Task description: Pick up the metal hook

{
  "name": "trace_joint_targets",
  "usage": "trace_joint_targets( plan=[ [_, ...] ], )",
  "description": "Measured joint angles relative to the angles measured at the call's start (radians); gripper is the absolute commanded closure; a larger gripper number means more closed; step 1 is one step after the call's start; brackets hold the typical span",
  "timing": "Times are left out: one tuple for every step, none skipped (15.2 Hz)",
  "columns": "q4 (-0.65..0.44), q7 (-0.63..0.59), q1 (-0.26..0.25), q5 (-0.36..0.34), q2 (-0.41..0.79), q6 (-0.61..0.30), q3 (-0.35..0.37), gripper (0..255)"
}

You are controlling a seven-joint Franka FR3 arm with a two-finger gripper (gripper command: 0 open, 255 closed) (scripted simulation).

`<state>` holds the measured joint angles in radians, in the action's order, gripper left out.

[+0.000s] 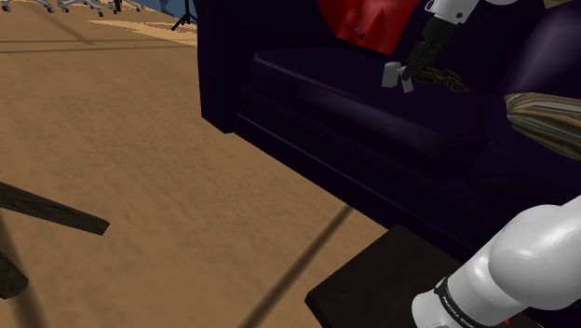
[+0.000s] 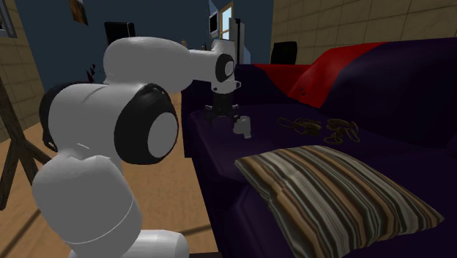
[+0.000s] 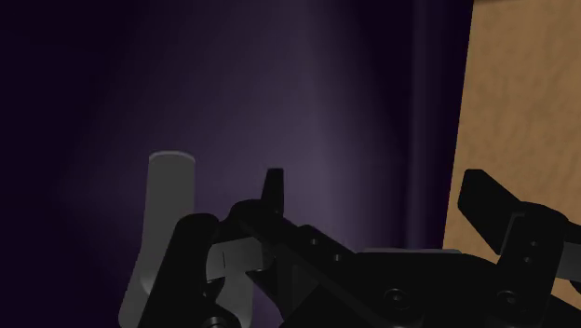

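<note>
tool spread beside the hook

the black tool (image 3: pixel 376 191) hangs over the dark purple sofa seat (image 1: pixel 307 79), fingers spread with nothing between them. the grey metal hook (image 3: pixel 166 224) lies on the seat just outside one finger.

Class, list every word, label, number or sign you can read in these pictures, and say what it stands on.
No text can be read anywhere.
Pale marks on the arm's dark band: too small to read.
</note>
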<state>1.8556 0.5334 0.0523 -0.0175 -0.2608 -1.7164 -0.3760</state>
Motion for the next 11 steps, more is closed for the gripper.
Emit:
trace_joint_targets(
  plan=[
    [-0.038, 0.026, 0.001, 0.01, 0.031, 0.006, -0.015, 0],
    [-0.076, 0.054, 0.004, 0.024, 0.066, 0.009, -0.031, 0],
    [-0.126, 0.084, 0.007, 0.039, 0.105, 0.021, -0.048, 0],
    [-0.178, 0.11, 0.01, 0.059, 0.151, 0.028, -0.062, 0],
    [-0.239, 0.146, 0.019, 0.084, 0.204, 0.04, -0.082, 0],
    [-0.286, 0.171, 0.026, 0.103, 0.242, 0.052, -0.092, 0],
    [-0.347, 0.2, 0.038, 0.128, 0.29, 0.07, -0.106, 0],
    [-0.404, 0.231, 0.054, 0.152, 0.333, 0.089, -0.119, 0],
    [-0.483, 0.261, 0.074, 0.184, 0.39, 0.118, -0.13, 0],
    [-0.532, 0.282, 0.09, 0.205, 0.427, 0.133, -0.136, 0],
    [-0.545, 0.294, 0.098, 0.214, 0.442, 0.133, -0.138, 0]
  ],
)
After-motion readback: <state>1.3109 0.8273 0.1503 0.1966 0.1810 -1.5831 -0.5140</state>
